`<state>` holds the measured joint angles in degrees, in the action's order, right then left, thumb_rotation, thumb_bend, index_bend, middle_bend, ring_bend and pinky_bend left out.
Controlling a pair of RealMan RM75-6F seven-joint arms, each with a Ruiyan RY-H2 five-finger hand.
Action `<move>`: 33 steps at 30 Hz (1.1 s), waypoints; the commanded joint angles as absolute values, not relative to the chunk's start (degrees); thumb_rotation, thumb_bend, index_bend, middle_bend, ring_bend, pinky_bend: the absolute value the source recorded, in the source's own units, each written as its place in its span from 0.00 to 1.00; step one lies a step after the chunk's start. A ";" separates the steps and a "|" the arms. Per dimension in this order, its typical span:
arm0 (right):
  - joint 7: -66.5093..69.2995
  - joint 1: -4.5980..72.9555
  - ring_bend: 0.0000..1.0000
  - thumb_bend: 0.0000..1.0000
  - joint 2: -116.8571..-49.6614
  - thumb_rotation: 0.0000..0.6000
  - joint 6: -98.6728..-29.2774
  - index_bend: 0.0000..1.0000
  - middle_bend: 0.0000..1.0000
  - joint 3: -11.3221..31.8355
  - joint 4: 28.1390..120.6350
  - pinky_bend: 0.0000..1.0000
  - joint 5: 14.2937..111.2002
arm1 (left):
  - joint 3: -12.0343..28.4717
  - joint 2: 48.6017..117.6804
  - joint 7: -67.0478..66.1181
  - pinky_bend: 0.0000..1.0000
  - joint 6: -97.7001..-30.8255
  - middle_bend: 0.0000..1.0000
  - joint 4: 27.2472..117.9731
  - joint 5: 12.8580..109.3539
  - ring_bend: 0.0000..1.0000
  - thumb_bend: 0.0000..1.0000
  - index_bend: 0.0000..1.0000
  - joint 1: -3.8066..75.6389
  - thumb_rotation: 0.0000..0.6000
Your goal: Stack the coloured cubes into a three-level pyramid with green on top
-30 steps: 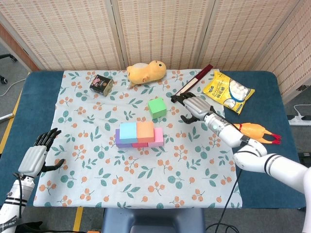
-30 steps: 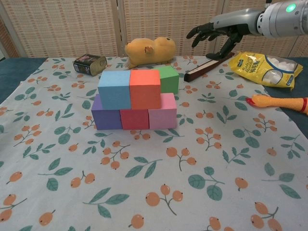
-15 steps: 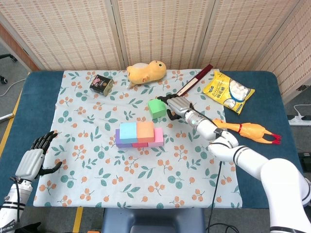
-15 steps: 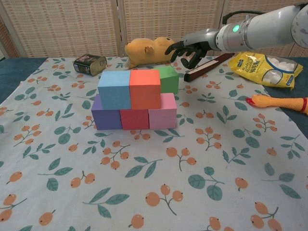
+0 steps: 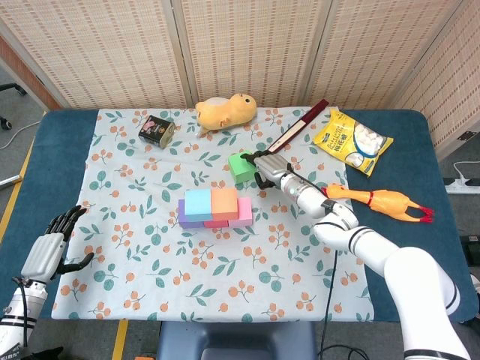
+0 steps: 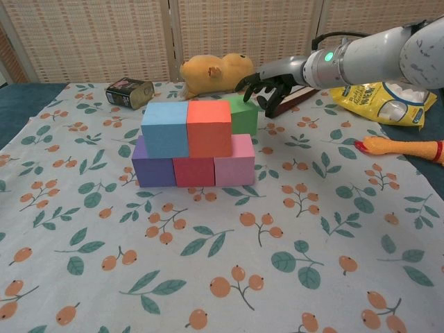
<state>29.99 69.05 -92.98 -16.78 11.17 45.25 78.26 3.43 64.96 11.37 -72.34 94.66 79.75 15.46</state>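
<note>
A: We start at our right hand (image 5: 268, 169), which sits at the right side of the green cube (image 5: 241, 166). Its fingers (image 6: 258, 86) curl down over the cube's far right corner in the chest view, but we cannot tell whether they actually grip it or only hover against it.

B: And the cube itself stands on the cloth, just behind the stack?

A: Yes, behind the pink cube (image 6: 234, 159). The stack has two levels: purple cube (image 6: 152, 166), red cube (image 6: 193, 171) and pink in the bottom row, blue cube (image 6: 165, 128) and orange cube (image 6: 209, 127) on top, all touching.

B: Our left hand (image 5: 49, 247)?

A: Raised at the near left edge of the bench (image 5: 61, 142), fingers spread, holding nothing. The chest view does not show it.

B: Any containers?

A: A small tin (image 5: 157, 129) lies on its side at the far left of the floral cloth (image 5: 225, 270); we cannot see inside it. A yellow snack bag (image 5: 352, 141) lies sealed at the far right.

B: What else is out there?

A: A yellow plush toy (image 5: 225, 111) at the far edge, a dark red flat bar (image 5: 300, 124) angled beside our right hand, a rubber chicken (image 5: 382, 201) on the blue bench top, and woven reed screens (image 5: 247, 45) behind.
</note>
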 commanded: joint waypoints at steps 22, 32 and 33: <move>22.00 51.85 0.00 0.75 -68.40 1.00 -31.54 0.00 0.10 3.55 75.08 0.00 78.28 | 3.10 64.77 11.91 0.06 -74.94 0.00 95.74 84.08 0.00 0.30 0.06 14.91 1.00; 11.24 51.87 0.00 0.15 -69.90 1.00 -35.92 0.00 0.10 7.07 79.16 0.00 71.79 | 2.86 64.02 12.04 0.06 -75.90 0.00 96.69 85.05 0.00 0.31 0.06 14.46 1.00; 9.76 52.36 0.00 0.11 -71.23 1.00 -35.78 0.00 0.10 7.39 78.30 0.00 70.80 | 2.79 63.92 12.13 0.06 -75.87 0.00 96.76 85.04 0.00 0.31 0.06 14.41 1.00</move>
